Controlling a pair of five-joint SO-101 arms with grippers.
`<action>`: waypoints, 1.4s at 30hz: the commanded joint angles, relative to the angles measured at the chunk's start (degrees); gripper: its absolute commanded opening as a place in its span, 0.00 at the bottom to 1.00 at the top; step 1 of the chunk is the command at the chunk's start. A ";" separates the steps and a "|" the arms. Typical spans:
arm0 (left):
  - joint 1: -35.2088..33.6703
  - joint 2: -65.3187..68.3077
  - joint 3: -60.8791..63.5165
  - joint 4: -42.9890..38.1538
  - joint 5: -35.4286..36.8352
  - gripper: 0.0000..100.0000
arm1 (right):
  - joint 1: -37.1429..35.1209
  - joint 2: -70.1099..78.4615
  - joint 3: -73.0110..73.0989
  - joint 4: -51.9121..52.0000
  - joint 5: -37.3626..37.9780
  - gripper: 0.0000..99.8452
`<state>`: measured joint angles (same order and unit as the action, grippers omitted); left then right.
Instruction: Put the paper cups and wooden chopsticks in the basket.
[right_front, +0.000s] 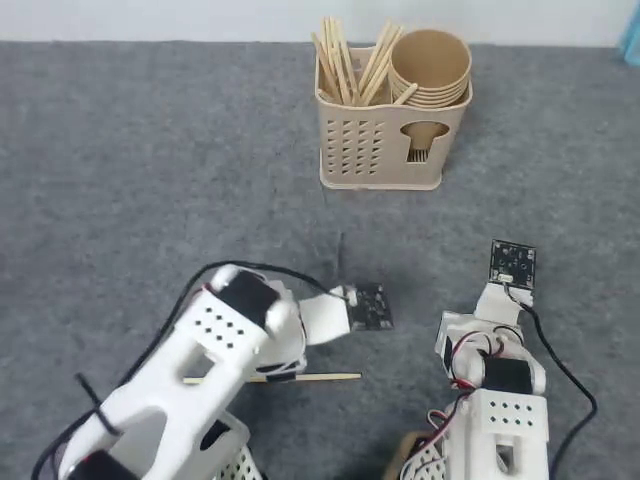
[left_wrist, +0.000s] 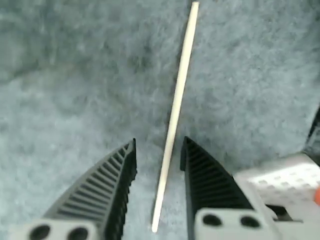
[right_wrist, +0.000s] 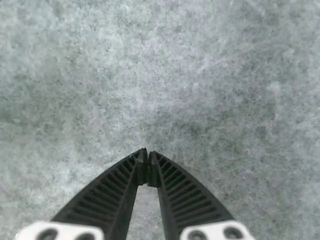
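My left gripper (left_wrist: 159, 144) is spread. Its two ribbed fingers (left_wrist: 112, 180) stand either side of the one loose wooden chopstick (left_wrist: 178, 102), which lies flat on the grey mat (left_wrist: 65, 75) and runs closer to one finger than the other. Nothing is pinched yet. I judge the stick light, stiff and thin, and apt to roll or pivot if taken near an end. I would close on it around its middle, squarely across its length, firmly enough that it cannot swing. My right gripper (right_wrist: 147, 156) is pressed together on nothing, above bare mat. In the high view the chopstick (right_front: 315, 377) lies partly under the left arm (right_front: 200, 370), well apart from the basket (right_front: 372, 150) at the far side of the table. The basket already holds a stack of paper cups (right_front: 430, 62) beside a bundle of chopsticks (right_front: 350, 62) standing on end. I can read no label or writing on the stick, the cups or the basket.
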<state>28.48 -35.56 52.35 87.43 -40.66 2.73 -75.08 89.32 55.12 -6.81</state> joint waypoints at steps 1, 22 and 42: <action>3.69 -0.79 3.03 -5.27 0.70 0.14 | 0.22 -0.75 -0.26 -1.01 0.79 0.01; 11.43 -0.70 14.73 -26.29 6.95 0.14 | 8.48 -0.75 -0.62 -4.97 3.43 0.01; 18.90 -0.70 20.00 -32.35 23.65 0.13 | 22.29 -0.75 -5.10 -4.97 -2.11 0.01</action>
<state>47.03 -35.56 71.60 57.80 -21.32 25.67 -75.08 88.00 50.99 -8.22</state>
